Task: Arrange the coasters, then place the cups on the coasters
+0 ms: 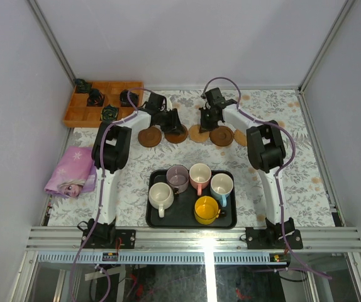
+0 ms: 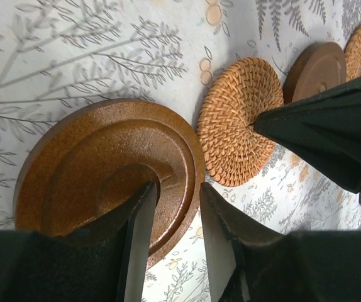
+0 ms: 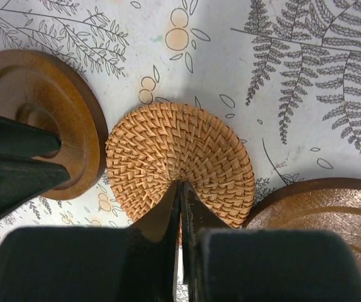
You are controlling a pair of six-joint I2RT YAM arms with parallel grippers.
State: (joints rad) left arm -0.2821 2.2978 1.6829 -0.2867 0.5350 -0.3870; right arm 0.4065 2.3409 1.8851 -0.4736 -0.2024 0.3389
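Several coasters lie in a row across the far table: brown [image 1: 149, 137], dark brown [image 1: 179, 134], wicker [image 1: 197, 133], brown [image 1: 221, 136], and a tan one [image 1: 241, 136] half under the right arm. My left gripper [image 2: 177, 189] is open and straddles the rim of the dark brown coaster [image 2: 99, 163], which lies flat. My right gripper [image 3: 182, 184] is shut, tips over the middle of the wicker coaster [image 3: 180, 151]. The cups stand on a black tray [image 1: 185, 212]: cream [image 1: 161, 195], mauve [image 1: 178, 178], pink [image 1: 200, 176], light blue [image 1: 222, 186], yellow [image 1: 206, 209].
A wooden compartment box [image 1: 83, 114] with small black items sits at the far left corner. A pink printed cloth [image 1: 72, 171] lies by the left edge. Grey walls close in the table on three sides. The two grippers [image 1: 171, 121] [image 1: 207, 118] hang close together.
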